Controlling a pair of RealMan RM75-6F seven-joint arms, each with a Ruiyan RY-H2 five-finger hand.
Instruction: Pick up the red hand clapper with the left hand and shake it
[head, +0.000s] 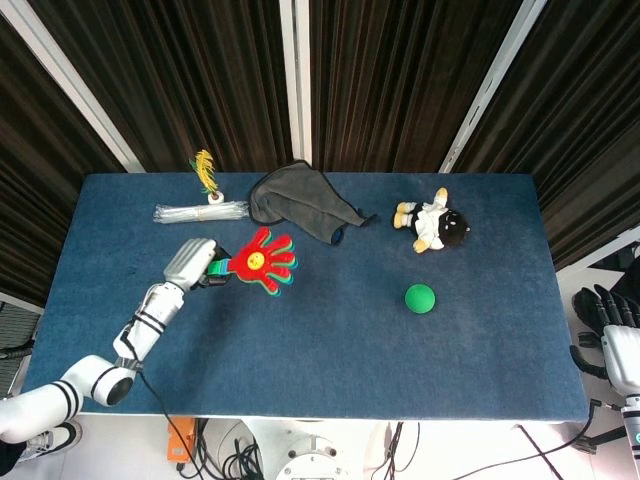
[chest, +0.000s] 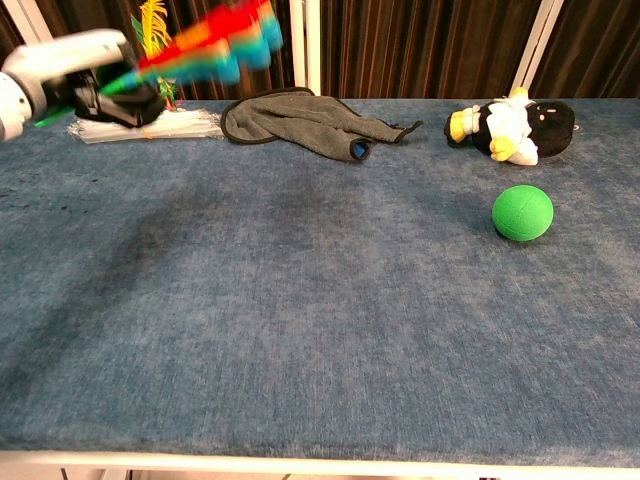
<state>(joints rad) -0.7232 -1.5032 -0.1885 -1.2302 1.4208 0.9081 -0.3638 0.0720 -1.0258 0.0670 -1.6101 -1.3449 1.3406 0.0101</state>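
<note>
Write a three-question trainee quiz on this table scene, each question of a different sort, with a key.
1. True or false: the left hand holds the red hand clapper off the table.
2. What lies nearest the green ball? A) grey cloth B) plush toy C) clear bundle
3. Fill in: in the chest view the clapper looks ____ from motion.

Key: 1 true; 2 B; 3 blurred.
</note>
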